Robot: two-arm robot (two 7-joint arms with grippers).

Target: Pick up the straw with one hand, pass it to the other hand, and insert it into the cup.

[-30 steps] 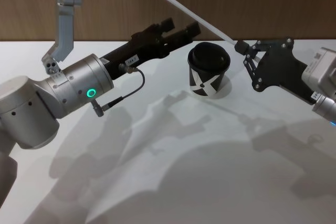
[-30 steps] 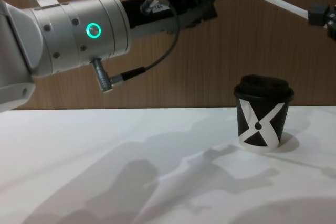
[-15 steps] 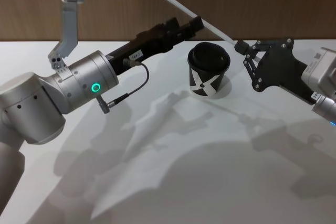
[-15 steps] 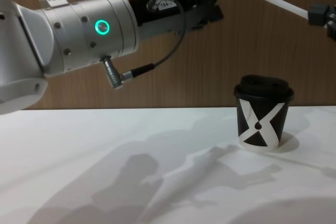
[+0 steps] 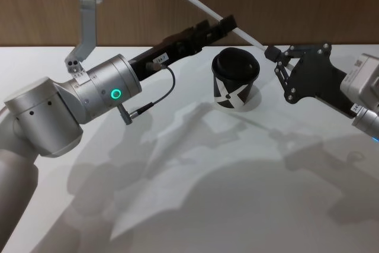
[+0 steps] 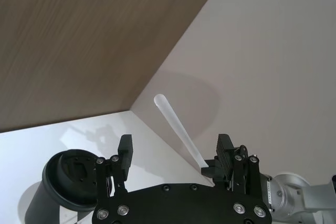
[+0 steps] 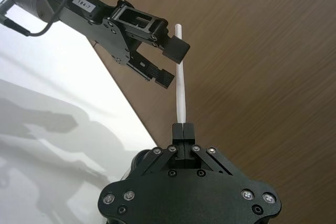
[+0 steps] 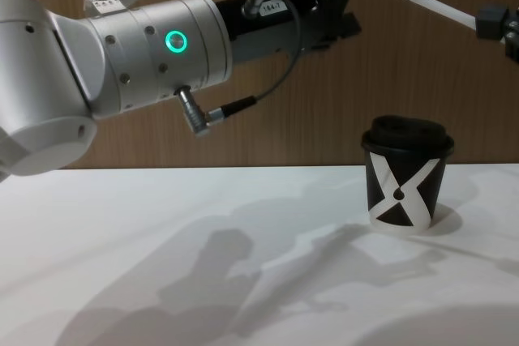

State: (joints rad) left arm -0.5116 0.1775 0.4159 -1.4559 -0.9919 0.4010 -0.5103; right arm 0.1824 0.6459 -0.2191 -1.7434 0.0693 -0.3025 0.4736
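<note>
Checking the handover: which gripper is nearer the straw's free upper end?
Left. The left gripper, open, straddles the straw partway along, closer to that free end; the right gripper is shut on the opposite, lower end.

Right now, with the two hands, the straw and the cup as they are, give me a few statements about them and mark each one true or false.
1. The right hand is shut on one end of the straw. True.
2. The left hand is shut on the straw. False: its fingers are open, and the left wrist view shows the straw running between them.
3. The cup stands upright on the table with its lid on. True.
4. The straw is in the cup. False: it is held in the air, tilted, higher than the cup and apart from it.
</note>
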